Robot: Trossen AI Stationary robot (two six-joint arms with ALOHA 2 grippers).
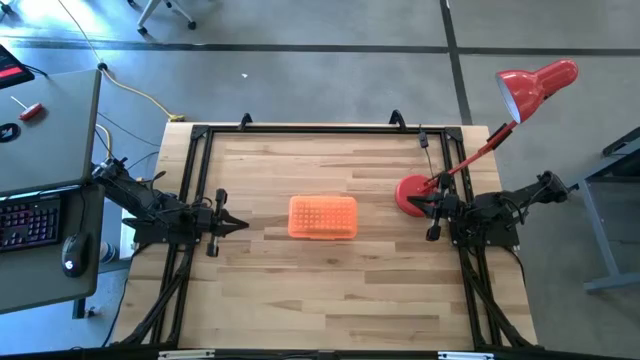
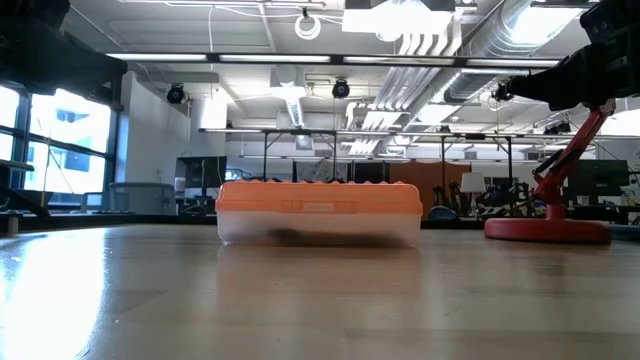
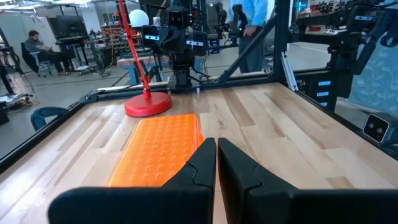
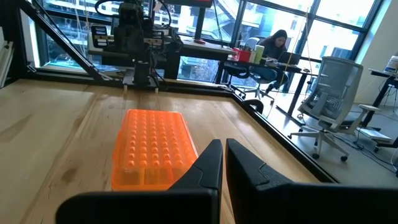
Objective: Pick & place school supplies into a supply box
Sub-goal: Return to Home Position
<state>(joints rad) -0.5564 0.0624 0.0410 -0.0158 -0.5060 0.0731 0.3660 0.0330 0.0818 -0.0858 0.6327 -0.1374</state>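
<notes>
The supply box (image 1: 323, 217) rests flat on its clear base at the table's middle, its orange ribbed lid closed; it also shows in the low view (image 2: 318, 212) and both wrist views (image 3: 158, 152) (image 4: 152, 146). No pencils, pens, marker or scissors are in view. My left gripper (image 1: 240, 224) (image 3: 216, 146) hovers at the table's left side, shut, pointing at the box from a distance. My right gripper (image 1: 418, 204) (image 4: 222, 148) hangs at the right side, shut, beside the lamp base, also facing the box.
A red desk lamp stands on its round base (image 1: 413, 193) (image 2: 545, 230) right of the box, its head (image 1: 535, 85) reaching past the table's far right corner. A black frame (image 1: 300, 128) rims the table. A desk with a keyboard (image 1: 30, 215) stands left. Bare wood surrounds the box.
</notes>
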